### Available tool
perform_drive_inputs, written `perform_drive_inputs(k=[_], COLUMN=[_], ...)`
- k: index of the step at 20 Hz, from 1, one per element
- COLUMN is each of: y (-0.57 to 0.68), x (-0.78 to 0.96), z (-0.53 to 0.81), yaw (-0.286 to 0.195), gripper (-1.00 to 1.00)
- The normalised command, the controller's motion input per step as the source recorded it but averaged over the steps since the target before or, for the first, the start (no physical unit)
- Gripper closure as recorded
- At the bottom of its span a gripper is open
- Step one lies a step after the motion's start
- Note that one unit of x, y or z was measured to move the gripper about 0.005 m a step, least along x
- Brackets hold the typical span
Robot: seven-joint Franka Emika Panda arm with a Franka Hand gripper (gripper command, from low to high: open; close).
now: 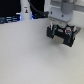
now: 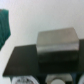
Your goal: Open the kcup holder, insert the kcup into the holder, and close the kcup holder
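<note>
The kcup holder (image 1: 63,35) is a black boxy unit on the white table at the exterior view's right, with red-and-white spots showing at its front. My gripper (image 1: 52,28) hangs directly above the holder, close to it or touching it; the blur hides its fingers. In the wrist view the holder (image 2: 30,60) is a wide black surface with a grey block (image 2: 57,43) on it. Pale round pod shapes (image 2: 53,79) show at its near edge. I cannot make out the green-topped kcup in either view.
A tall white post (image 1: 25,9) on a dark base with blue light stands at the back of the exterior view's left. A teal object (image 2: 4,27) shows at the edge of the wrist view. The white table (image 1: 30,57) spreads in front of the holder.
</note>
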Motion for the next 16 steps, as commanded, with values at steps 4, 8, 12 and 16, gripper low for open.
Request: perform_drive_inputs(k=[4,8,12,16], y=[0.19,0.00,0.06,0.24], x=[0.17,-0.12,-0.37,-0.42], z=[-0.22,-0.20,-0.09,-0.03], yaw=[0.231,0.314,0.291,0.206], gripper=[-1.00,-1.00,-1.00,-1.00])
